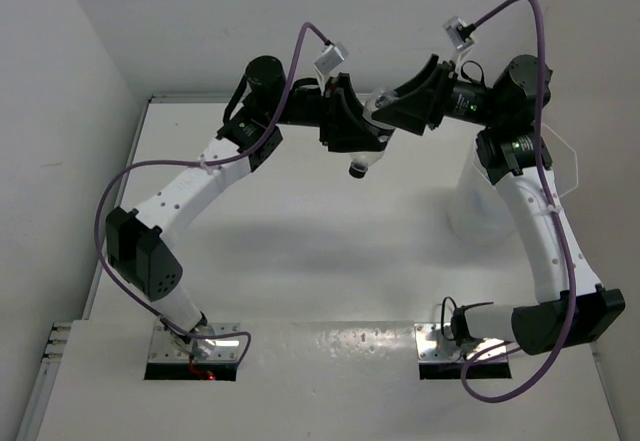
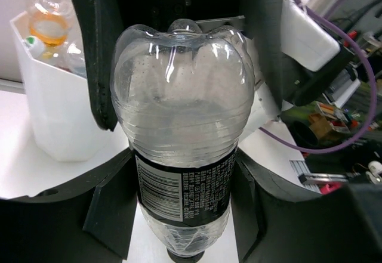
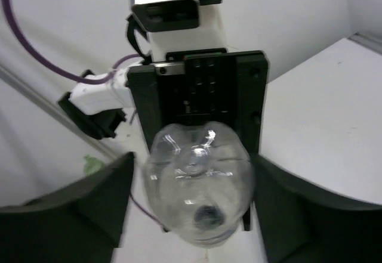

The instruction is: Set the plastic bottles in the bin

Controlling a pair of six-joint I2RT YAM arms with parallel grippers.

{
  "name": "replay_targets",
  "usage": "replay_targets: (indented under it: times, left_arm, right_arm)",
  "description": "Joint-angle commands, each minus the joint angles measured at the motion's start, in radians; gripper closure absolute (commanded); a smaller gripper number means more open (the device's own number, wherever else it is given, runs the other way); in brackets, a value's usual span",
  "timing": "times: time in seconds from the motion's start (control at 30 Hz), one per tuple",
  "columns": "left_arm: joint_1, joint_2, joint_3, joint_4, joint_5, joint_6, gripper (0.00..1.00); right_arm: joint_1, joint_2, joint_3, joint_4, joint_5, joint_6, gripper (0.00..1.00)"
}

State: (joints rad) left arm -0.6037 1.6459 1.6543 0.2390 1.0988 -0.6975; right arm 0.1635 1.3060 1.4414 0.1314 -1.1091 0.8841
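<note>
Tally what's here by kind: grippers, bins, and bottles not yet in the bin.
Grippers: 2 (left gripper, right gripper)
Bin: 1
Loose bottle: 1, between both grippers' fingers
Total: 4
Bottles in the bin: too hidden to count, so left out.

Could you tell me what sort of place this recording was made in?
Probably a robotics lab test cell: the left arm and right arm are bolted to a white table boxed in by plain white walls, and the left wrist view shows cluttered equipment beyond.
</note>
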Motion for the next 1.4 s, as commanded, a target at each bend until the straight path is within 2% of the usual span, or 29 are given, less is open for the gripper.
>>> replay_targets:
  times: [0.0,0.07,0.1,0.17,0.2,0.27,0.3,0.33,0.4,0.43,0.5,0.53,0.57,0.6,0.63,0.67,0.7,0.77,0.9,1.0,1.23,1.37]
  left_arm:
    - [-0.013,-0.006,0.047,0.031,-0.016,0.003,0.76]
    - [-0.013,-0.006,0.038,0.008,-0.016,0.015,0.72]
    - [-0.013,-0.015,0.038,-0.025,-0.025,0.042,0.62]
    - [-0.013,-0.024,0.038,-0.067,-0.051,0.068,0.43]
    - [-0.013,-0.038,0.038,-0.119,-0.077,0.108,0.24]
    - [-0.013,-0.055,0.038,-0.188,-0.112,0.166,0.11]
    - [-0.013,-0.055,0.038,-0.255,-0.128,0.197,0.0]
    - [0.014,-0.07,0.038,-0.286,-0.152,0.249,0.0]
    - [0.054,-0.083,0.038,-0.367,-0.166,0.312,0.0]
    - [0.109,-0.083,0.038,-0.395,-0.178,0.331,0.0]
    - [0.171,-0.092,0.038,-0.429,-0.189,0.354,0.0]
    - [0.205,-0.092,0.038,-0.446,-0.189,0.354,0.0]
    - [0.263,-0.092,0.038,-0.446,-0.203,0.363,0.0]
    - [0.287,-0.092,0.029,-0.466,-0.203,0.363,0.0]
    - [0.309,-0.081,0.029,-0.495,-0.189,0.372,0.0]
    - [0.338,-0.081,0.029,-0.506,-0.18,0.381,0.0]
    - [0.35,-0.069,0.019,-0.515,-0.168,0.382,0.0]
    - [0.363,-0.06,0.006,-0.515,-0.146,0.382,0.0]
    - [0.363,-0.04,0.016,-0.515,-0.155,0.4,0.0]
    - [0.354,-0.017,0.044,-0.515,-0.18,0.4,0.0]
    - [0.344,0.018,0.062,-0.526,-0.198,0.382,0.0]
    - [0.344,0.038,0.084,-0.622,-0.24,0.469,0.0]
  right_arm:
    - [0.01,-0.036,-0.016,-0.058,0.0,-0.066,0.34]
    - [0.013,-0.045,-0.006,-0.102,0.021,-0.108,0.41]
    - [0.01,-0.044,-0.004,-0.105,0.029,-0.117,0.5]
    - [0.013,-0.045,-0.003,-0.116,0.043,-0.126,0.59]
    - [0.013,-0.048,-0.001,-0.122,0.048,-0.131,0.71]
    - [0.002,-0.054,0.014,-0.178,0.067,-0.152,0.8]
    - [-0.008,-0.057,0.022,-0.194,0.075,-0.183,0.84]
    - [-0.051,-0.06,0.028,-0.2,0.078,-0.192,0.88]
    - [-0.1,-0.06,0.074,-0.249,0.078,-0.201,0.9]
    - [-0.193,-0.054,0.092,-0.271,0.077,-0.212,0.91]
    - [-0.264,-0.036,0.203,-0.413,0.083,-0.29,0.93]
    - [-0.341,-0.033,0.229,-0.503,0.094,-0.354,0.95]
    - [-0.408,-0.028,0.326,-0.548,0.118,-0.388,0.96]
    - [-0.477,-0.022,0.355,-0.632,0.153,-0.501,0.97]
    - [-0.502,-0.025,0.434,-0.718,0.179,-0.545,1.0]
    - [-0.524,-0.024,0.451,-0.768,0.254,-0.588,1.0]
    - [-0.565,-0.036,0.468,-0.858,0.332,-0.713,1.0]
    - [-0.575,-0.059,0.485,-0.897,0.469,-0.787,1.0]
    - [-0.573,-0.097,0.422,-0.914,0.745,-0.968,1.0]
    - [-0.579,-0.109,0.363,-0.925,0.828,-1.036,1.0]
    - [-0.634,-0.189,0.044,-0.778,0.867,-1.109,1.0]
    - [-0.653,-0.206,-0.084,-0.713,0.881,-1.134,1.0]
